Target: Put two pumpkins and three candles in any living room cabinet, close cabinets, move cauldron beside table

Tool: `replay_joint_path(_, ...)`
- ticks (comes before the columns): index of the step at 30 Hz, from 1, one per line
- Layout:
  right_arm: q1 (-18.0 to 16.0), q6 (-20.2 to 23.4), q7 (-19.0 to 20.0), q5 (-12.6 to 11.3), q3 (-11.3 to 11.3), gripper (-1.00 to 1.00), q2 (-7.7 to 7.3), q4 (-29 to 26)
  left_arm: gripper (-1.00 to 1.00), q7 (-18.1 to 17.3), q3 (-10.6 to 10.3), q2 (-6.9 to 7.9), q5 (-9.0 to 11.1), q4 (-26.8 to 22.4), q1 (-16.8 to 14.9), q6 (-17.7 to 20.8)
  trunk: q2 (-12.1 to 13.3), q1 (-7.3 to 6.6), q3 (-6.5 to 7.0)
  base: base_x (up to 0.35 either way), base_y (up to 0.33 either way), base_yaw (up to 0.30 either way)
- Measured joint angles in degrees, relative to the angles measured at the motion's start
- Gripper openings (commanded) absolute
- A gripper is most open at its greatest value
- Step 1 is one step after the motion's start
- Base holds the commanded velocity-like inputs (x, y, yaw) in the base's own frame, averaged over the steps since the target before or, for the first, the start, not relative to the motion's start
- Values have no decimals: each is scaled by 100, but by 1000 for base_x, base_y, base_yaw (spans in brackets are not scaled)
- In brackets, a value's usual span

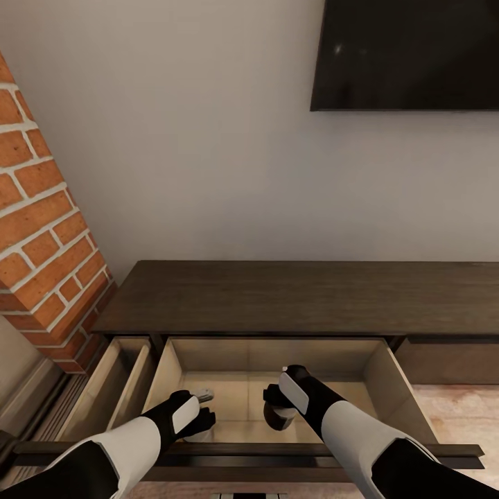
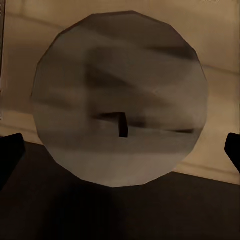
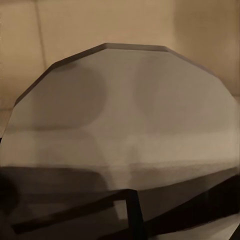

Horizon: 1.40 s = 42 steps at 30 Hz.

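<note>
Landmark: we place everything against the cabinet (image 1: 298, 294), the long low dark-brown unit under the wall screen (image 1: 409, 52), left of which stands a brick column (image 1: 41, 229).
Drawers, counted: we see two pulled out, a narrow one (image 1: 121, 378) at the cabinet's left end and a wide one (image 1: 277, 367) at its middle, both pale beige inside; further right a shut dark front.
Left gripper (image 1: 201, 419): it hangs inside the wide drawer's left part. In the left wrist view its two dark fingertips (image 2: 10, 155) stand far apart on either side of a pale round candle (image 2: 120, 100) with a short dark wick; we judge it spread wide and gripping nothing.
Right gripper (image 1: 277, 409): it sits low in the wide drawer's middle over a pale object (image 1: 283, 414); we cannot tell whether it is spread or closed. Its wrist view looks onto a broad pale faceted disc (image 3: 125, 115), probably a second candle's top.
Candles, counted: one sure, a second likely, of three.
Pumpkins and cauldron: we have none to count here.
Handling, our judgement: the candle is probably light, stiff and smooth-sided, so somewhat slippery; we would take it across the round body, well below the wick.
Cabinet handling: stiff and handle-less; we would push each drawer's front rail.
</note>
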Motion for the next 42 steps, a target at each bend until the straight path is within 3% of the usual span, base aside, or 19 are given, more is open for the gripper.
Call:
replay_joint_path(14, 56, -8, 24, -12, 8, -100, 0, -6, 100, 38, 9, 61, 0, -456, -57, 90, 0, 0, 0, 0, 0, 0)
replay_joint_path(27, 92, -35, 85, -3, 8, -100, 0, -57, 100, 41, 18, 63, 8, -501, -92, 243, 0, 0, 0, 0, 0, 0)
replay_joint_path(31, 149, -36, 94, -14, 8, -100, 0, -60, 100, 44, 28, 95, 6, -797, -104, 761, 0, 0, 0, 0, 0, 0)
replay_joint_path(34, 219, -46, 95, -16, 9, -100, 0, -60, 100, 62, 41, 248, 5, -1436, -106, 1341, 0, 0, 0, 0, 0, 0)
replay_joint_path(39, 350, -272, 96, -26, 29, -100, 0, -55, 100, 80, 65, 312, 9, -1885, -148, 1546, 0, 0, 0, 0, 0, 0)
replay_joint_path(42, 442, -519, 96, -24, 233, -100, 0, -54, 100, 81, 69, 285, 10, -1927, -183, 1594, 0, 0, 0, 0, 0, 0)
